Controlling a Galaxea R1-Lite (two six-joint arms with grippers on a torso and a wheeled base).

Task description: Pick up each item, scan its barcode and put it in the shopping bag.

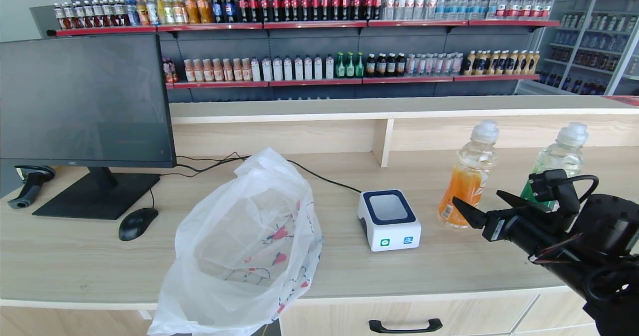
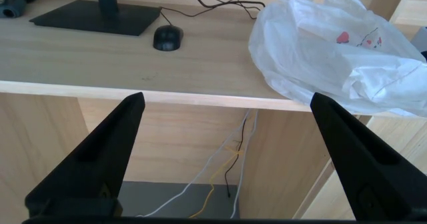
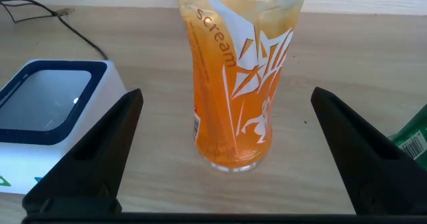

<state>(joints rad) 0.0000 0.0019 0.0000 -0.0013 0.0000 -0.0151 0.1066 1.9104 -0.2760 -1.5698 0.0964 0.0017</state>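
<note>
Desk (image 1: 449, 271) front edge is overhung by the shopping bag (image 1: 249, 246); a raised ledge runs behind; bare surface lies between the scanner (image 1: 388, 219) and the orange bottle (image 1: 467, 176). Right tool (image 1: 475, 197) is spread wide and empty, facing the orange bottle's lower half, near but apart. Left tool (image 2: 227, 97) is likewise spread and empty, in front of the desk edge. The orange bottle stands upright, capped, part-filled with orange drink; the green-labelled bottle (image 1: 559, 161) beside it holds clear liquid; the bag's contents cannot be told.
</note>
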